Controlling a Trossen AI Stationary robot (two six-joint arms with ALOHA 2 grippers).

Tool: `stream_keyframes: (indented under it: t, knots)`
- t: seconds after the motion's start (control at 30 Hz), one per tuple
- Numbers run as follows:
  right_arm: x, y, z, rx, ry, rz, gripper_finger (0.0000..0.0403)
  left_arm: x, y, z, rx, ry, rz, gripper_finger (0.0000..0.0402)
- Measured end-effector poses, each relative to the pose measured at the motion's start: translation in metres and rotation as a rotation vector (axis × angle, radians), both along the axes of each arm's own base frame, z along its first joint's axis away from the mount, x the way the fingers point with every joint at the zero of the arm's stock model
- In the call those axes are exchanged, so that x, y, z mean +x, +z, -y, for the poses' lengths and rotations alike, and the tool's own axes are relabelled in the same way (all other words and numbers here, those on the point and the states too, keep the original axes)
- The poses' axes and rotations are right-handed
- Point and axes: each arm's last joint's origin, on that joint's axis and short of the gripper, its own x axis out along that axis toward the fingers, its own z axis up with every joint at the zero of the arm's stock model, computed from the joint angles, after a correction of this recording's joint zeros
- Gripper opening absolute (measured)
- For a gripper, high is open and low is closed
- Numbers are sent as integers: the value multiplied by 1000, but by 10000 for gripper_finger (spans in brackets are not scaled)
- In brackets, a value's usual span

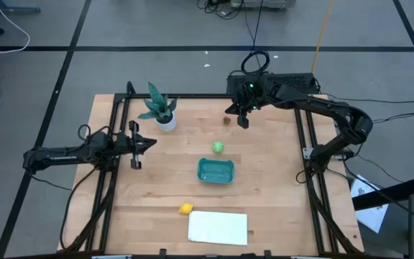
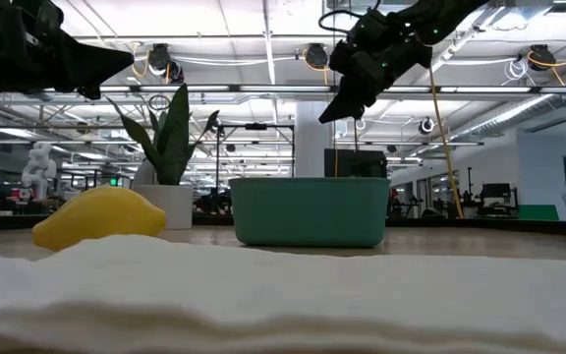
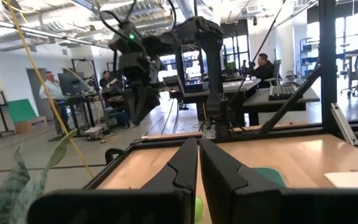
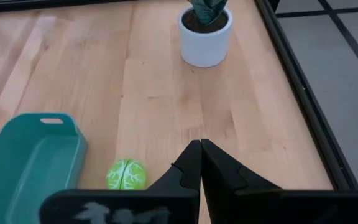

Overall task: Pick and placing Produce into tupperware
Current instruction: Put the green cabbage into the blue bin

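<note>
Both grippers clenched, grasping nothing: left gripper (image 1: 136, 165) at table's left, right gripper (image 1: 243, 123) far, beside red piece (image 1: 227, 120). Green ball (image 1: 218, 147) lies just beyond empty tupperware (image 1: 215, 171); lemon (image 1: 185, 208) near.

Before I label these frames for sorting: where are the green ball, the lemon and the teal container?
green ball (image 1: 218, 147), high view, its top.
lemon (image 2: 99, 216), low view, its near side.
teal container (image 1: 215, 171), high view, its bare floor.
</note>
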Motion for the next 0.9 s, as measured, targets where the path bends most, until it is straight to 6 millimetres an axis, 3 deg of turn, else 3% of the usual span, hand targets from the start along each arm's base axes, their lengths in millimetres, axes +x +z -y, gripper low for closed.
stream_keyframes:
  t: [0.43, 0.9]
  knots:
    - [52, 20, 8, 64, 48, -145, 0, 0, -1, -1, -1, 33, -10, 26]
    - [67, 5, 8, 261, -20, -346, 0, 0, -2, -1, -2, 34, -16, 26]
